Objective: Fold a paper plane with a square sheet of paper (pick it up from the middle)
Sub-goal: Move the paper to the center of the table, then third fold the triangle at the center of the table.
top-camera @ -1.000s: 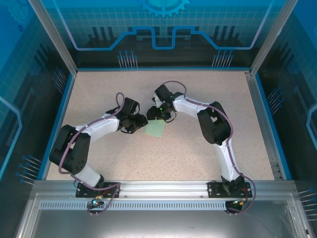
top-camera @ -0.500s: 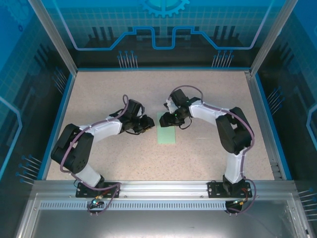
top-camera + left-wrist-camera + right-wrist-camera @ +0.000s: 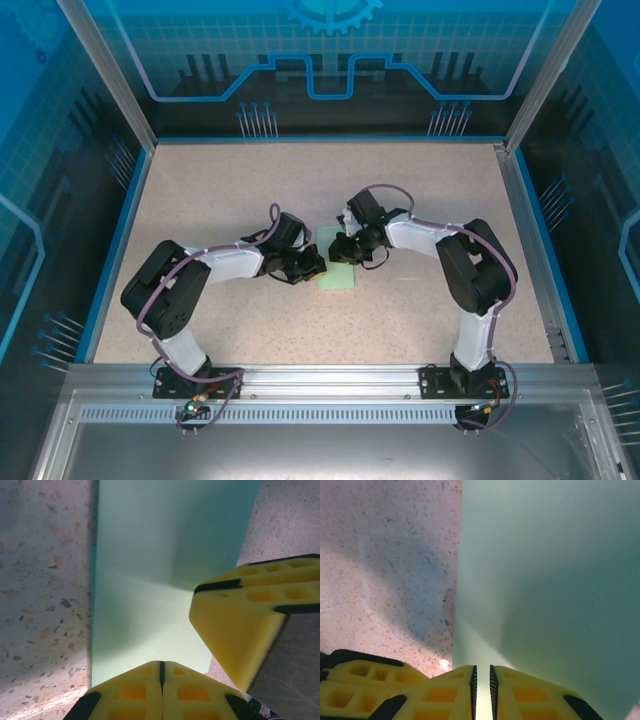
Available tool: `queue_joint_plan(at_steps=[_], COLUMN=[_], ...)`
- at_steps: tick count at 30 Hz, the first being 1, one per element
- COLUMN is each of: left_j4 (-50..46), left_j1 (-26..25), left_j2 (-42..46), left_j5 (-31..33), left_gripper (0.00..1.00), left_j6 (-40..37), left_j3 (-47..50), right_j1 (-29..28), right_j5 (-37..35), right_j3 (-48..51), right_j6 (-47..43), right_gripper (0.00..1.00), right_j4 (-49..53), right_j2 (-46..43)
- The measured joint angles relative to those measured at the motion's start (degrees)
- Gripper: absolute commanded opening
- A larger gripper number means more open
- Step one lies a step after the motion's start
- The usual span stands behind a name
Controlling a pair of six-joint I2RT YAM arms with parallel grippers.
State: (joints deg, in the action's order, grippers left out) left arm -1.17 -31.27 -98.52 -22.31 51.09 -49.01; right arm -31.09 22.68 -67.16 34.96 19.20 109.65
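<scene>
Paper this thin flops, so I'd pinch it mid-fold. The square sheet of paper [image 3: 339, 279] lies folded on the desk [image 3: 200, 195], my left hand [image 3: 161, 668] closed at its edge, my right hand [image 3: 481, 673] almost closed, hold unclear.

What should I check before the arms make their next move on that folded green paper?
1. Pale mint-green paper sheet, folded to a narrow rectangle, lies on the speckled beige tabletop: ok.
2. Left jaws shut, tips at the sheet: ok.
3. Right jaws fully closed: not ok, a thin slit shows between them.
4. Either jaws actually pinching paper: cannot tell.
5. The two arms' jaws apart from each other: ok, though they sit very close.
6. Dart shape reached: not ok, only a plain rectangle.
</scene>
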Motion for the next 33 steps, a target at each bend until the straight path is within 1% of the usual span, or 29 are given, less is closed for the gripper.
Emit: queue_joint_plan(at_steps=[7, 12, 14, 15, 17, 18, 21, 25, 26, 30, 33], left_j4=[-3.0, -5.4, -5.9, -6.1, -6.5, -6.7, -7.0, -7.4, -7.4, -7.3, -6.9], left_j1=[-0.4, -0.4, -0.4, -0.4, -0.4, -0.4, -0.4, -0.4, -0.4, -0.2, 0.4], left_j2=[-2.9, -3.7, -3.9, -3.9, -4.0, -4.1, -4.2, -3.9, -3.7, -2.7, -3.0], left_j5=[1.7, 2.3, 2.4, 2.4, 2.5, 2.5, 2.5, 2.5, 2.5, 2.5, 2.6], left_gripper=[0.02, 0.02, 0.02, 0.02, 0.02, 0.02, 0.07, 0.18, 0.19, 0.19, 0.15], left_j6=[-0.5, -0.6, -0.6, -0.6, -0.6, -0.6, -0.6, -1.4, -1.7, -2.0, -2.5], left_j3=[-0.1, -2.0, -2.4, -2.5, -2.8, -3.0, -3.3, -3.9, -4.2, -7.5, -10.5], right_j1=[0.0, 0.6, 1.0, 1.5, 2.6, 3.4, 5.1, 6.2, 6.1, 6.1, 6.1], right_j5=[0.3, -0.1, -0.4, -1.0, -1.9, -2.6, -5.2, -7.2, -7.3, -6.3, -4.5], right_j3=[-0.3, -1.6, -2.3, -2.5, -2.7, -2.7, -1.5, 2.2, 3.3, 8.9, 12.0], right_j6=[-0.5, -1.5, -1.7, -1.8, -1.5, -1.4, -0.4, 1.2, 1.7, 4.1, 6.0], right_gripper=[0.18, 0.19, 0.21, 0.24, 0.31, 0.37, 0.51, 0.60, 0.62, 0.64, 0.64], right_j4=[0.7, 1.6, 2.2, 2.4, 2.6, 2.7, 2.7, 2.5, 2.4, 1.0, 0.3], right_j2=[2.2, 3.7, 3.8, 3.8, 3.6, 3.2, 0.1, -7.1, -8.5, -13.0, -13.6])
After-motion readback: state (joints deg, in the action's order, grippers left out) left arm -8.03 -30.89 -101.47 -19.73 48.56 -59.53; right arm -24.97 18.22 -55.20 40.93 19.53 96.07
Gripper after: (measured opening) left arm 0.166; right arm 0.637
